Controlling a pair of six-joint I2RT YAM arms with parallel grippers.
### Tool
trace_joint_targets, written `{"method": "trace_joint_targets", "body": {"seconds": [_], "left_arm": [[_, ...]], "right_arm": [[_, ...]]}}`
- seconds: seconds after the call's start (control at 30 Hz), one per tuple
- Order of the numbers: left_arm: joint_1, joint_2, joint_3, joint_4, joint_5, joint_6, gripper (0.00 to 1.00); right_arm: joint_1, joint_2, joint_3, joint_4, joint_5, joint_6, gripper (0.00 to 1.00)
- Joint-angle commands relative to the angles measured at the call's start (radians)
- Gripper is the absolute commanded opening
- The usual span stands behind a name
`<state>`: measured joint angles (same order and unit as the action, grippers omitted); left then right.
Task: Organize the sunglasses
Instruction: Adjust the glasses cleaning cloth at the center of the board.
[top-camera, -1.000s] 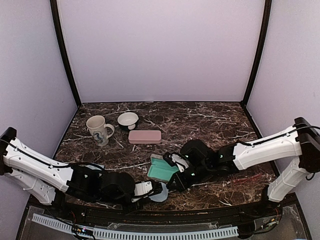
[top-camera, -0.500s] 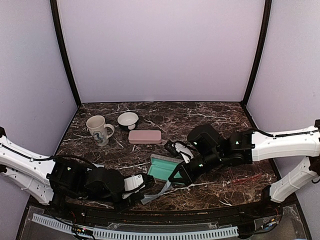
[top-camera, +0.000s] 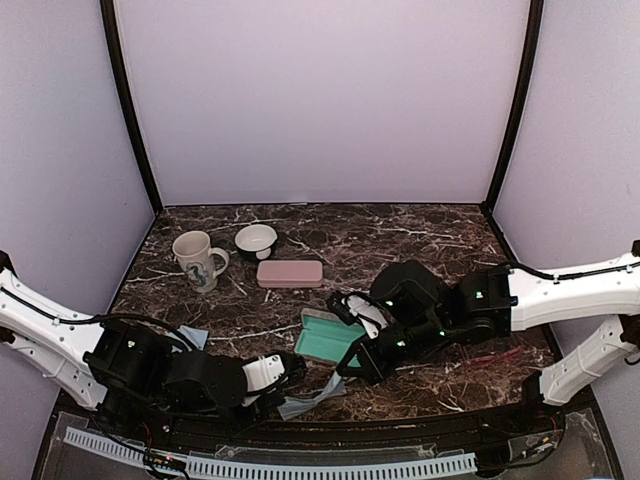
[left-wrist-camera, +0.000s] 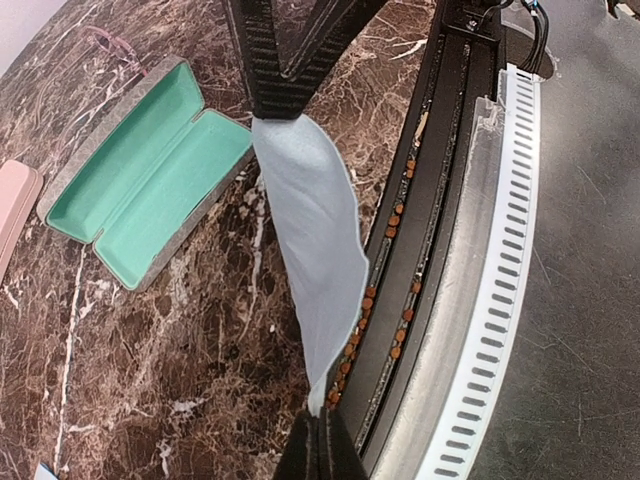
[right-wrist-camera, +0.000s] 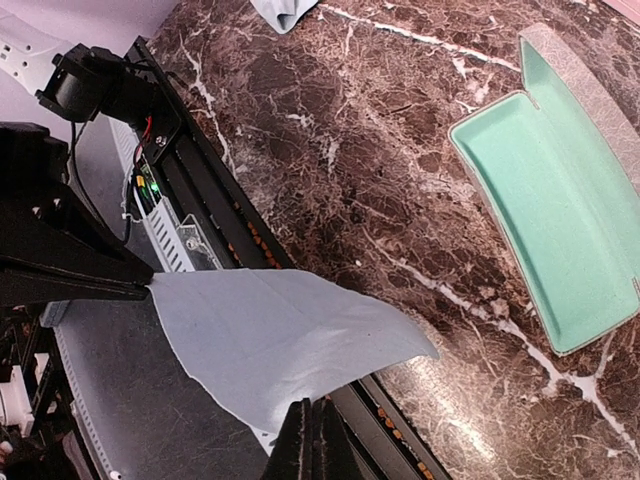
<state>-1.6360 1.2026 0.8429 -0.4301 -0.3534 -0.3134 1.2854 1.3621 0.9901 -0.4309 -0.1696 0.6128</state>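
Note:
A light-blue cloth (top-camera: 312, 393) hangs between both grippers above the table's near edge. My left gripper (top-camera: 283, 392) is shut on one corner of the cloth (left-wrist-camera: 310, 240), with its closed tips (left-wrist-camera: 320, 425) at the bottom of the left wrist view. My right gripper (top-camera: 346, 368) is shut on the opposite edge of the cloth (right-wrist-camera: 270, 345), seen just above its tips (right-wrist-camera: 320, 410). An open grey case (top-camera: 325, 338) with a teal lining lies empty just behind the cloth. A thin red pair of sunglasses (top-camera: 500, 353) lies on the marble under the right arm, and shows faintly beyond the case (left-wrist-camera: 115, 45).
A pink case (top-camera: 290, 273) lies shut at mid-table, with a mug (top-camera: 199, 260) and a white bowl (top-camera: 256, 240) behind it to the left. A second light-blue cloth (top-camera: 190, 336) lies by the left arm. A slotted cable rail (left-wrist-camera: 500, 250) runs along the near edge.
The left gripper has risen, lifting the cloth, which hangs twisted between the two grippers. The right arm has risen and stayed shut on the cloth.

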Motion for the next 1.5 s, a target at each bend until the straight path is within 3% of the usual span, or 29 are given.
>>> {"method": "trace_joint_targets", "body": {"seconds": [0.0,0.47,1.1,1.27,1.47], "left_arm": [[-0.018,-0.010,0.034,-0.051,-0.035,-0.046,0.00],[0.020,-0.049,-0.036,-0.145,-0.123,-0.184,0.00],[0.157,-0.099,-0.101,-0.118,-0.125,-0.147,0.00],[0.158,-0.085,-0.111,-0.082,-0.120,-0.142,0.00],[0.210,-0.087,-0.149,-0.033,-0.104,-0.197,0.00]], "right_arm": [[0.014,-0.018,0.006,0.030,0.024,0.036,0.00],[-0.029,0.120,0.033,0.108,0.050,0.074,0.00],[-0.113,0.308,0.125,0.207,0.005,0.015,0.00],[-0.113,0.314,0.076,0.281,-0.015,0.039,0.22],[-0.112,0.342,-0.003,0.390,-0.057,0.081,0.35]]}}
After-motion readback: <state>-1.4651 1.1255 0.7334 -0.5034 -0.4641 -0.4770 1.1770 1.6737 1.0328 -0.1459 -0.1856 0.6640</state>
